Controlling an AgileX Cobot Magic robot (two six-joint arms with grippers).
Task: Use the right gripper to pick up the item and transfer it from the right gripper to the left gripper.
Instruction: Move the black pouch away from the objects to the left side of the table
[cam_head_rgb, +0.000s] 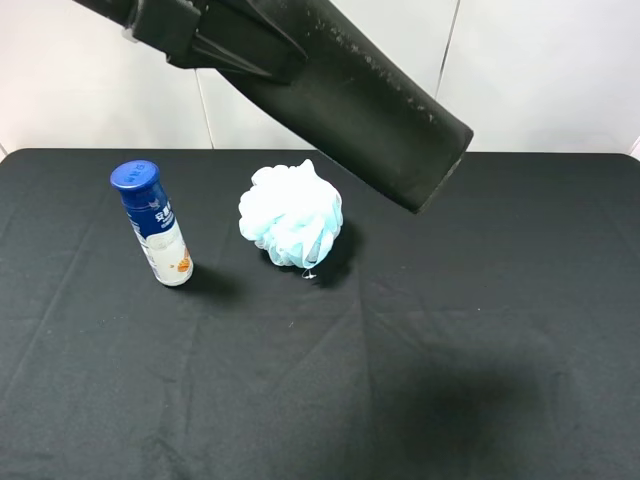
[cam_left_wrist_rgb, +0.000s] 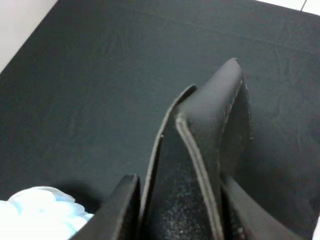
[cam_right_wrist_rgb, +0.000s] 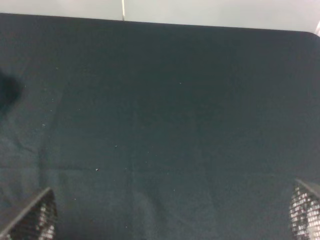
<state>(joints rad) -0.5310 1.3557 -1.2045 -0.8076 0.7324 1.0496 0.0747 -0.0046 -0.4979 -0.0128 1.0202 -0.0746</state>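
Note:
The item (cam_head_rgb: 370, 100), a long flat black leather-like case, hangs high over the back of the table and slants down to the right. My left gripper (cam_head_rgb: 265, 52) is shut on its upper left end. In the left wrist view the item (cam_left_wrist_rgb: 210, 130) stands between the two black fingers (cam_left_wrist_rgb: 122, 210) of the left gripper (cam_left_wrist_rgb: 180, 220), its folded edge pointing away. My right gripper (cam_right_wrist_rgb: 167, 220) is open; its two mesh-patterned fingertips (cam_right_wrist_rgb: 30, 220) stand far apart over bare black cloth with nothing between them. The exterior high view does not show it.
A blue-capped white bottle (cam_head_rgb: 155, 225) stands tilted at the left of the black table (cam_head_rgb: 450, 350). A pale blue mesh bath puff (cam_head_rgb: 292, 215) lies near the middle, just below the hanging case, and shows as the puff (cam_left_wrist_rgb: 35, 215) in the left wrist view. A white wall runs behind.

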